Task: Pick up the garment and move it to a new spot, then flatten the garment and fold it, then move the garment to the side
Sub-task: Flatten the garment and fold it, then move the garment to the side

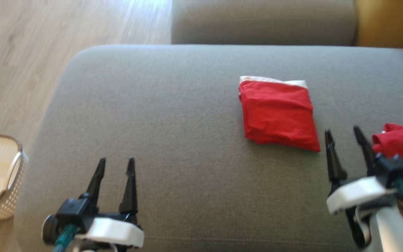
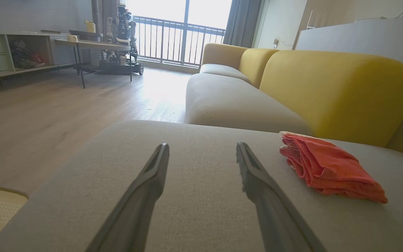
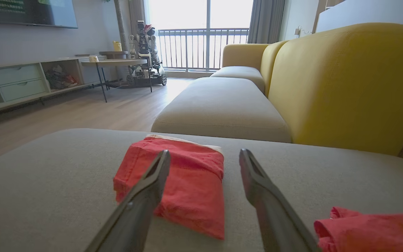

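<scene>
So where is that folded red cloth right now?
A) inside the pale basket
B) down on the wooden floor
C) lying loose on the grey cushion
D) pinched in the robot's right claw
C: the folded red garment lies flat on the grey cushion, while the left gripper and the right gripper are both open and hold nothing.

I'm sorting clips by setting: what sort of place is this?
Most likely a home living room: a grey and yellow sofa, a wall-mounted TV above a low cabinet, and a balcony railing behind glass doors.
</scene>
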Tool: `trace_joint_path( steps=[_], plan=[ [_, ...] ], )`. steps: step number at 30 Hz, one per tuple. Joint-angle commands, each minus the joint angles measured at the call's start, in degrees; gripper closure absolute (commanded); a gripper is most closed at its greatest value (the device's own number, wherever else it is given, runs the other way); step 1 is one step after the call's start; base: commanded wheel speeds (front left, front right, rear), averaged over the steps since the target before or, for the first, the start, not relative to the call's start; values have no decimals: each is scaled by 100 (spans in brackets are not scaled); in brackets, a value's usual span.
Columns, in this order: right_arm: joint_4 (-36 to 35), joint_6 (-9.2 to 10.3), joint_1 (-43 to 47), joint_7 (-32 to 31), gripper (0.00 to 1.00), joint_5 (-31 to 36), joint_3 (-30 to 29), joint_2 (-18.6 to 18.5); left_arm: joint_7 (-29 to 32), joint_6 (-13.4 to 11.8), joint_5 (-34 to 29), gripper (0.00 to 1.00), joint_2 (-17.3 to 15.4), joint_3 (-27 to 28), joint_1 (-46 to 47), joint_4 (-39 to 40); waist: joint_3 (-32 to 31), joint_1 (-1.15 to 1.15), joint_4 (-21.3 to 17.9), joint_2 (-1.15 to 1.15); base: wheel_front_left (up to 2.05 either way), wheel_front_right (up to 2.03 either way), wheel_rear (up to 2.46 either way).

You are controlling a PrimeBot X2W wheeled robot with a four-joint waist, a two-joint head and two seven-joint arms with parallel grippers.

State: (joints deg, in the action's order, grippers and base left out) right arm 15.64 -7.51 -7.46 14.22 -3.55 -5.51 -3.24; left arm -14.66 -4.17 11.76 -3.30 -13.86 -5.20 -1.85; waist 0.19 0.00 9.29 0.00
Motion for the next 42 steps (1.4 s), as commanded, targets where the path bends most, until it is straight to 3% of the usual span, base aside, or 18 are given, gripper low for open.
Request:
trace_joint_path(
  steps=[1,7,15,36,42],
  plan=[
    [-309,2,-13,67,0,86,151,26,-34,-47,-36,0,36,259,96,248,-98,0,-107,0,0,0,0],
    [-1164,2,838,75,0,-279,39,34,-34,102,-276,0,40,392,-168,524,-194,0,-108,0,0,0,0],
    [-1345,2,1304,77,0,-436,171,35,-34,318,-520,0,41,404,-389,330,-263,0,-116,0,0,0,0],
    [-1404,2,1265,77,0,-537,80,35,-34,269,-582,0,42,237,-354,220,-31,0,-3,0,0,0,0],
    [-1096,2,343,77,0,-603,121,36,-34,344,-508,0,42,236,-37,317,593,0,92,0,0,0,0]
  ],
)
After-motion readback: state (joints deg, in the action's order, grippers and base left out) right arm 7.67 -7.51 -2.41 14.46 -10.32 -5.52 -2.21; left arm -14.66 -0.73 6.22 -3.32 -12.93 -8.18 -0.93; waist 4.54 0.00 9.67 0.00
